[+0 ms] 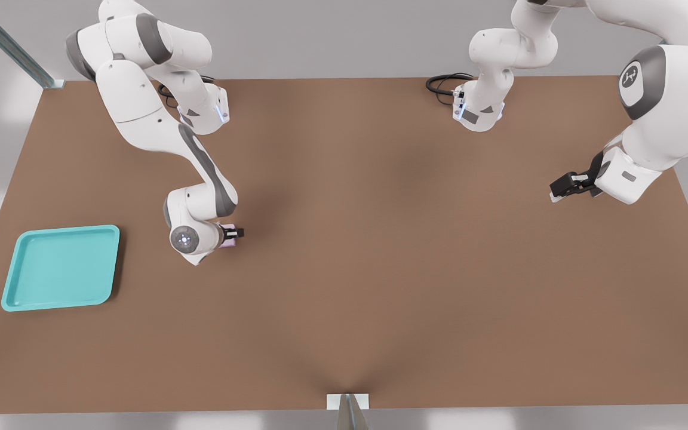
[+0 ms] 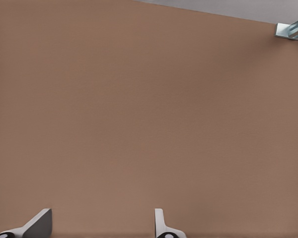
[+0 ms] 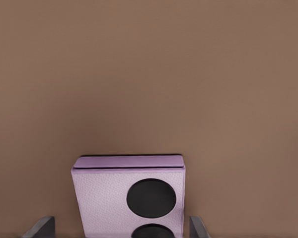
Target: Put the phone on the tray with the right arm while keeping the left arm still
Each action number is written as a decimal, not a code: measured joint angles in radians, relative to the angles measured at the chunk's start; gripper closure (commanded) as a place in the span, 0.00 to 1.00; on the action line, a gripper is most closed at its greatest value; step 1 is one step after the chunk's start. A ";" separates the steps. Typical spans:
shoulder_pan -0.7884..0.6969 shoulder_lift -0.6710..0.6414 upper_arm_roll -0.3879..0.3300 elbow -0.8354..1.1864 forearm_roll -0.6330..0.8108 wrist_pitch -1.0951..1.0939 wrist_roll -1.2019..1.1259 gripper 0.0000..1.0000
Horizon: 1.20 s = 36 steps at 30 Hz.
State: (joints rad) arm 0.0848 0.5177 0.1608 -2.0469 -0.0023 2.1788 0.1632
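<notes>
Pink phone (image 3: 129, 198) sat between my end effector's (image 1: 232, 233) fingers (image 3: 39, 227), which stood spread, not yet clamped. I judged centring before squeezing wisest; tray (image 1: 21, 295) waited well apart on the counter (image 1: 380, 269).

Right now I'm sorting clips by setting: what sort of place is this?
Likely a simulated robot workbench: a bare brown table, a turquoise tray, and the right arm's pincer at a pink phone.

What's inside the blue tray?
Nothing shows inside the tray; only its bare turquoise floor is visible. The phone is apart from it, on the table at the right arm's end effector, whose fingers flank it.
</notes>
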 measured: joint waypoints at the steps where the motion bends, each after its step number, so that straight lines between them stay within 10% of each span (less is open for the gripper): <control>1: 0.001 0.004 0.000 -0.001 -0.002 0.002 -0.002 0.00; 24: -0.008 -0.028 0.007 0.004 0.005 0.031 -0.049 0.33; 36: -0.413 -0.096 0.002 0.141 -0.137 -0.053 -0.109 0.33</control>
State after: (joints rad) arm -0.3283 0.4214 0.1624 -1.9062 -0.1389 2.1260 0.0540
